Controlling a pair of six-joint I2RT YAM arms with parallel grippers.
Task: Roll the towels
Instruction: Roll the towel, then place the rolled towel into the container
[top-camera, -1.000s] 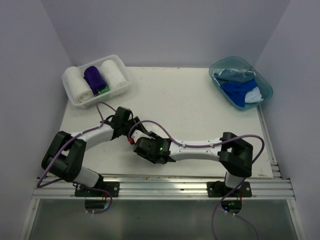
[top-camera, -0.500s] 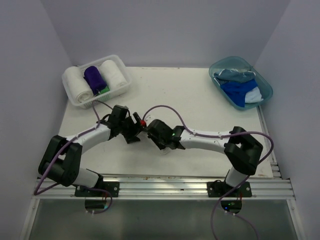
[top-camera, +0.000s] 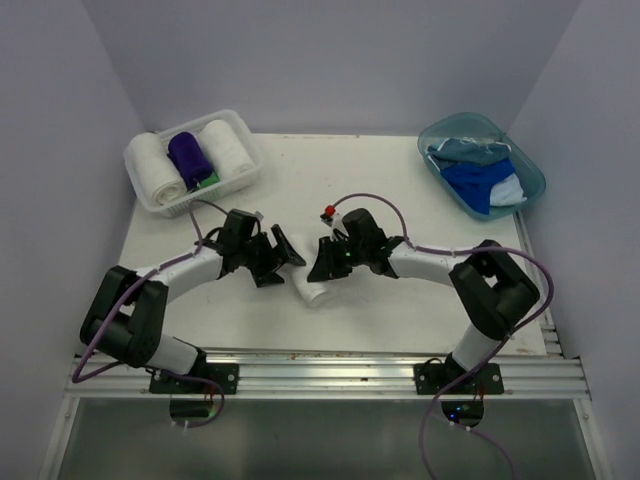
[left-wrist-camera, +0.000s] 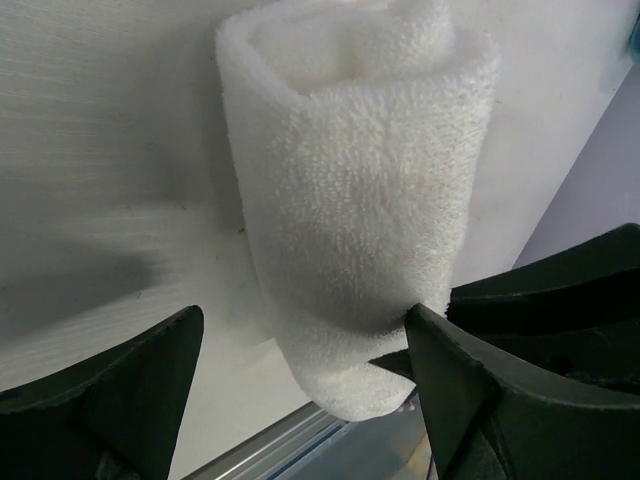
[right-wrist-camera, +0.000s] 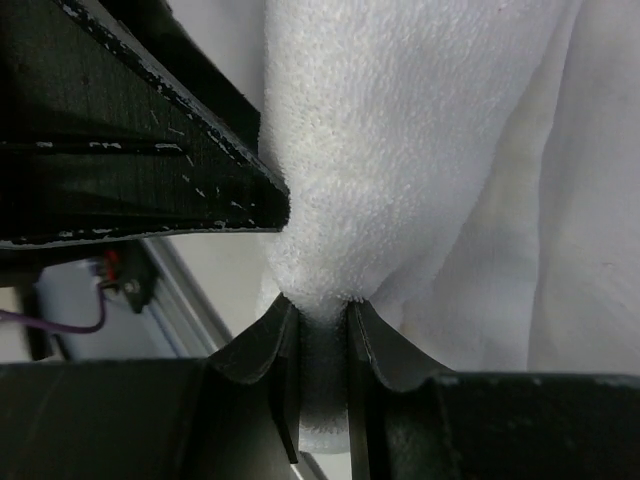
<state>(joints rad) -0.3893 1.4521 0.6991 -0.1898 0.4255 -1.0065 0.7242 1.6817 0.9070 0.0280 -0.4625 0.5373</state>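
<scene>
Top external view: one rolled white towel (top-camera: 312, 292) lies on the surface (top-camera: 400, 200), well apart from the white lattice basket (top-camera: 252, 172), off to its near right. Both arms meet over that roll. The basket itself holds two white rolls (top-camera: 155, 170), a purple roll (top-camera: 190, 155) and a bit of green towel (top-camera: 207, 182). The teal tub (top-camera: 470, 118) sits far to the right of the basket, with blue towels (top-camera: 478, 185) loose in it, not yet rolled.

Right wrist view: the right fingers (right-wrist-camera: 265, 360) are clenched on a pinch of the white towel's terry. Left wrist view: the left fingers (left-wrist-camera: 120, 390) are spread wide and released, straddling the roll's near end. One tip looks to be touching the cloth, but this cannot be told for sure.

Likely step: securing this finished roll so it can go to the basket. To do it well:
- The right pinch should stay on the outer layer so the roll does not unwind.
- The left fingers should close across the roll's whole thickness, not just one flap.
- The squeeze should be gentle, since terry compresses.
- The right side should release only once the left grip is firm.

Risk: the loose tail slips and the roll opens.
</scene>
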